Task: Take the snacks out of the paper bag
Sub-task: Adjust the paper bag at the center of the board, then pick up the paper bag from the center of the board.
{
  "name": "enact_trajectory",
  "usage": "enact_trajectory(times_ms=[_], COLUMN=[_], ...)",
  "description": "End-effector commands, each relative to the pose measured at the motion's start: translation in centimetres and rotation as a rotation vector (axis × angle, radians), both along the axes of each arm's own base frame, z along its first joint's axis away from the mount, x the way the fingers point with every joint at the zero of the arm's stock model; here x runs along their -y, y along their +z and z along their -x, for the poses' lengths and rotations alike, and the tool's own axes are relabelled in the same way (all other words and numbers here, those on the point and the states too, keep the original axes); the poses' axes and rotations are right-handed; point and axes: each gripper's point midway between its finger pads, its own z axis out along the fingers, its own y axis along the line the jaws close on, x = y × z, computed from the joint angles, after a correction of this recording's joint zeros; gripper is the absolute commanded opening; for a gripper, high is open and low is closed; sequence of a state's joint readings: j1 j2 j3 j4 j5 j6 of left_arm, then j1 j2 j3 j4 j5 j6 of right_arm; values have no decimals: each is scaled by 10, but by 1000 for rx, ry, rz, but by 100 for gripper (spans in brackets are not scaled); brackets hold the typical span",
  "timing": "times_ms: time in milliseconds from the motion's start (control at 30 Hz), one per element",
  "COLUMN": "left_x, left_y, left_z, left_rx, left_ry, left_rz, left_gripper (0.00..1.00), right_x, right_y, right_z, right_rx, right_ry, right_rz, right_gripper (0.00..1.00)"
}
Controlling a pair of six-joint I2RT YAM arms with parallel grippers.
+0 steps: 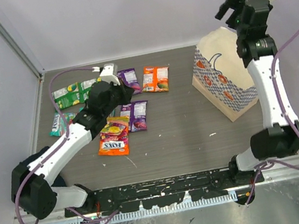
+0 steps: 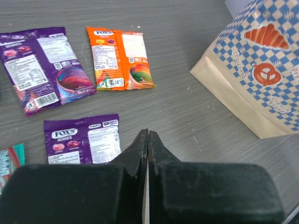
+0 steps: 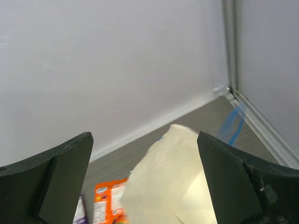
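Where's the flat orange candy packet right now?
Top view: the flat orange candy packet lies far centre, just right of a purple packet and left of the checkered paper bag.

**One overhead view, two wrist views**

The top camera looks down from above and behind the robot, taking in the whole table (image 1: 178, 142). The left wrist camera sits low, close behind the left gripper (image 2: 148, 134), facing forward over its closed jaws: orange packet (image 2: 120, 58) ahead-left, paper bag (image 2: 261, 70) ahead-right. The right wrist camera rides high, facing the rear wall (image 3: 93, 70). Between the spread jaws of the right gripper (image 3: 144, 135) show a blurred cream edge, probably the bag's rim, and the same packet.
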State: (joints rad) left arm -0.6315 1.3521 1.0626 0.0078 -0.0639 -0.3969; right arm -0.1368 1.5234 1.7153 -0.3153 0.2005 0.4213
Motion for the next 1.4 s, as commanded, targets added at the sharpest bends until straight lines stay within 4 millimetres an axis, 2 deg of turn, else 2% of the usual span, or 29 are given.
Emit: enact_trajectory(times_ms=[0, 100, 167, 300, 400, 500, 567, 667, 767, 833, 1000, 1133, 1367], left_x=[-21, -37, -46, -71, -107, -137, -148, -156, -153, -151, -146, -146, -146], left_y=[38, 35, 31, 29, 25, 25, 21, 10, 5, 2, -5, -9, -16], left_z=[16, 21, 25, 29, 28, 37, 46, 55, 60, 62, 67, 71, 82], left_rx=[39, 28, 16, 9, -12, -41, -54, -71, -101, -116, -132, -147, -176], left_ry=[-9, 23, 46, 118, 250, 338, 366, 382, 364, 348, 324, 317, 295], left_rz=[104, 115, 116, 94, 37, 11, 8, 8, 8, 10, 30, 23, 13], left_gripper=[3, 18, 33, 73, 92, 100, 98, 98, 98, 98, 98, 98, 98], right_x=[-39, -92, -115, -148, -167, -191, -198, -197, -194, -195, -189, -187, -188], right_y=[72, 67, 56, 19, -13, -56, -79, -106, -116, -115, -95, -57, 4], right_z=[60, 77, 84, 92, 98, 101, 99, 95, 95, 96, 101, 98, 79], right_rx=[169, 189, 148, 10, -82, -179, -245, -336, -362, -352, -300, -223, -163], right_ry=[19, 180, 240, 296, 308, 365, 377, 358, 348, 359, 352, 338, 329], right_rz=[132, 173, 190, 249, 275, 291, 317, 368, 384, 391, 406, 431, 549], right_gripper=[100, 100, 100, 100, 100, 100, 100, 100, 100, 100, 100, 100, 100])
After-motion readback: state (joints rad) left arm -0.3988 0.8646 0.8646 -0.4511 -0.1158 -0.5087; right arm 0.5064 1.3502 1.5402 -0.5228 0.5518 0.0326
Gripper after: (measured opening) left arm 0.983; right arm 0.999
